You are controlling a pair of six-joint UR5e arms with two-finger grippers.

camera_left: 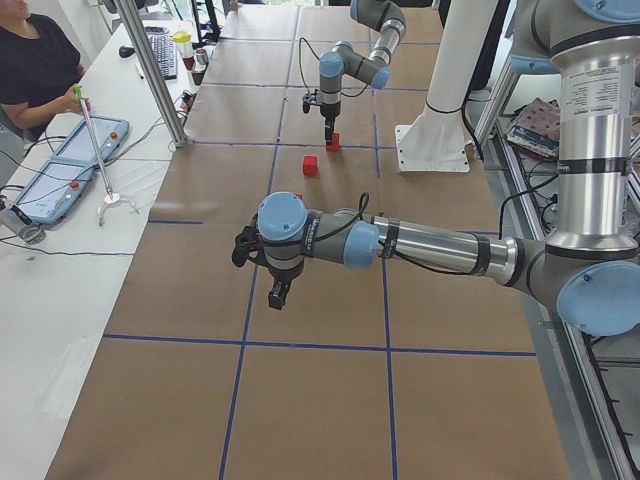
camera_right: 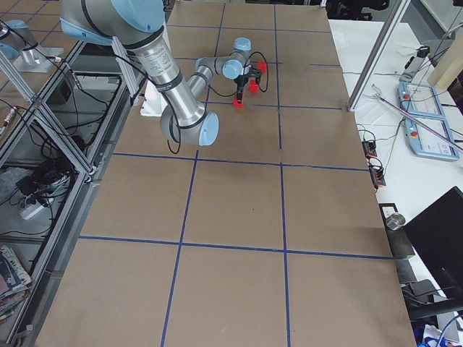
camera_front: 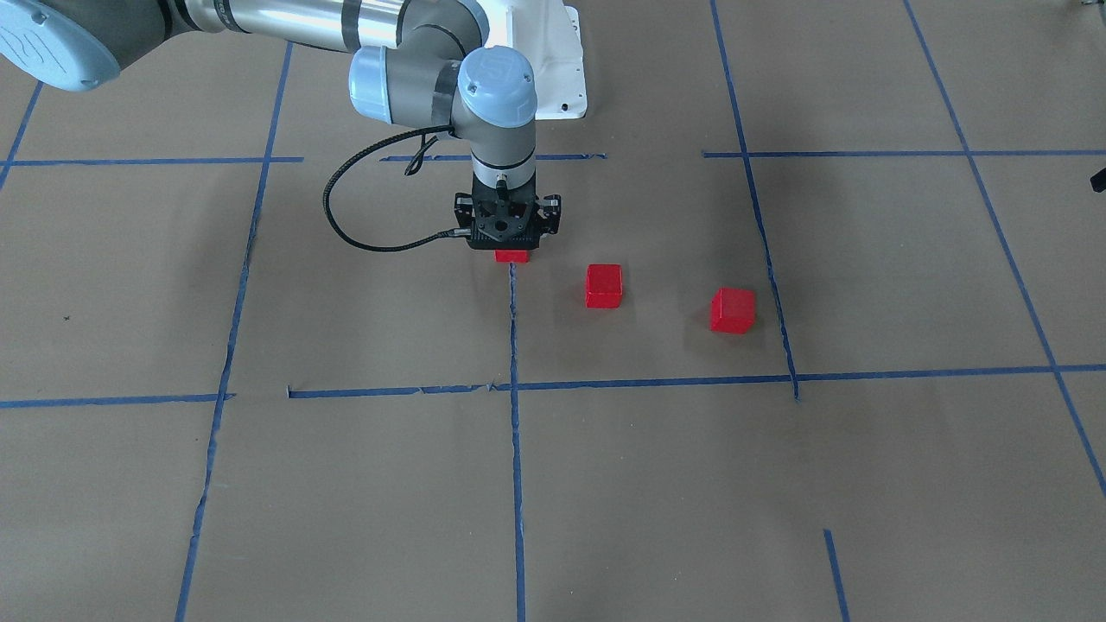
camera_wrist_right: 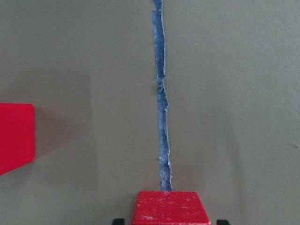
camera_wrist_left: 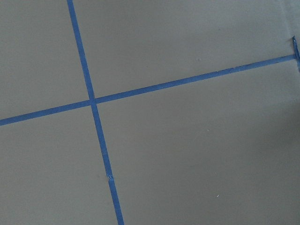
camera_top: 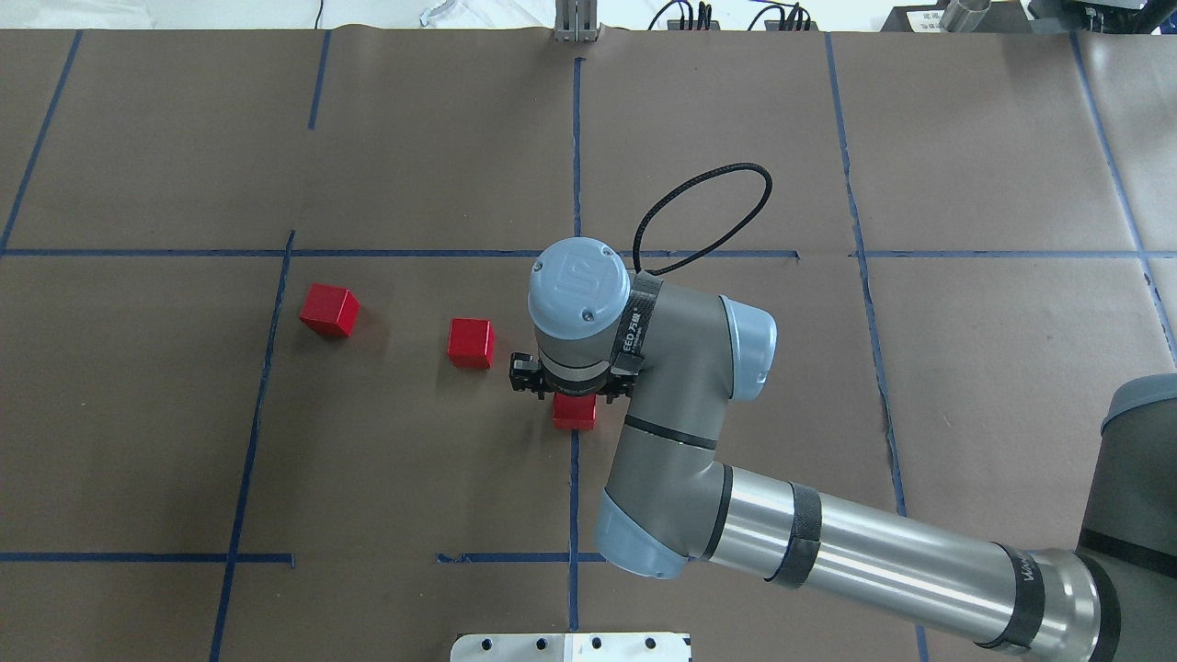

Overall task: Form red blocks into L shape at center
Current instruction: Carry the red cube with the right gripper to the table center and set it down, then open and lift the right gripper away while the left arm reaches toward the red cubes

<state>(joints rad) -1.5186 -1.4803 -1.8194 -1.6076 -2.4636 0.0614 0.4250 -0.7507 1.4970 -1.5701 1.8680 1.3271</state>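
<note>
Three red blocks lie on the brown paper. One (camera_front: 511, 255) (camera_top: 575, 412) sits on the torn vertical blue tape line (camera_front: 513, 328) (camera_wrist_right: 161, 117) of the center. My right gripper (camera_front: 510, 249) stands low over it, jaws either side with small gaps, so it looks open. The block fills the bottom of the right wrist view (camera_wrist_right: 171, 208). A second block (camera_front: 603, 286) (camera_top: 471, 343) (camera_wrist_right: 16, 136) lies close by. The third (camera_front: 733, 311) (camera_top: 328, 310) lies farther out. My left gripper (camera_left: 277, 292) hovers over bare paper far from the blocks. I cannot tell its state.
The white base plate (camera_front: 553, 82) (camera_top: 570, 646) stands at the robot's edge of the table. A black cable (camera_top: 708, 198) loops off the right wrist. An operator (camera_left: 35, 65) sits at a side table with tablets. Blue tape lines (camera_wrist_left: 93, 101) grid the paper.
</note>
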